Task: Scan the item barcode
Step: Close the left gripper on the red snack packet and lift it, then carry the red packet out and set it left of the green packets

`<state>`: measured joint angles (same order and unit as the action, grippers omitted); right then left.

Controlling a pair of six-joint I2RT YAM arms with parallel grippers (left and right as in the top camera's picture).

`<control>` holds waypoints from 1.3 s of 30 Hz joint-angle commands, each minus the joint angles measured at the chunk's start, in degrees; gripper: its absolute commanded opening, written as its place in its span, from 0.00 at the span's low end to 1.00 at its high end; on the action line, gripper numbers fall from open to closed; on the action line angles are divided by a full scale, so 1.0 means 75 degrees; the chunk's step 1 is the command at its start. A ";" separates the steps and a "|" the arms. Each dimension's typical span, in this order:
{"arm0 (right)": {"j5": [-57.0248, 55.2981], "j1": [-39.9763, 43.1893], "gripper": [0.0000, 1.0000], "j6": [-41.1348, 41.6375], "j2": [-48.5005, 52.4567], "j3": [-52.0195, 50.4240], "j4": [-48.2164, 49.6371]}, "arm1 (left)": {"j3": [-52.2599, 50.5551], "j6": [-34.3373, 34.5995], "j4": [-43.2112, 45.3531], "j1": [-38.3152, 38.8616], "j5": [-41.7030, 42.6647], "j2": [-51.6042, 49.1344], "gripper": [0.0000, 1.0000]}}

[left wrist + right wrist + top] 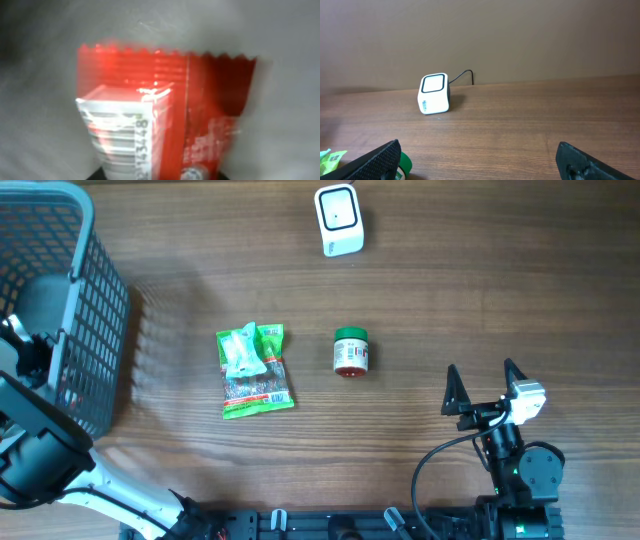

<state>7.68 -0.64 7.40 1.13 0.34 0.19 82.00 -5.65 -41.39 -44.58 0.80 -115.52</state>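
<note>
A red packet (205,100) with a white barcode label (122,135) fills the blurred left wrist view, held in my left gripper. Its lower end reaches down between the jaws of my left gripper (159,176), whose fingers only show as dark slivers at the bottom edge. From overhead, the left arm (30,430) reaches into the grey basket (95,310) and the gripper is hidden there. The white scanner (338,220) (434,94) stands at the table's far side. My right gripper (484,385) (480,162) rests open and empty at the front right.
A green packet (254,370) (330,157) lies mid-table. A small jar with a green lid (351,351) (405,164) lies on its side to the right of it. The scanner's cable (462,75) runs to the back wall.
</note>
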 commanded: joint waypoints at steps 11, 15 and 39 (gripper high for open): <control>-0.0041 0.0026 1.00 -0.0076 -0.0044 -0.0006 0.0032 | 0.3319 0.1550 -0.2119 0.0627 0.2393 0.3217 0.24; -0.0041 0.0026 1.00 -0.0076 -0.0044 -0.0006 0.0032 | 0.3319 0.1606 -0.3488 0.1886 0.3057 0.3585 0.20; -0.0041 0.0026 1.00 -0.0076 -0.0044 -0.0006 0.0032 | -0.2404 0.2104 0.0227 0.5791 0.0236 0.0991 0.29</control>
<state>7.68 -0.64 7.40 1.10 0.34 0.21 64.45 9.37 -39.62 -1.13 2.17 -105.89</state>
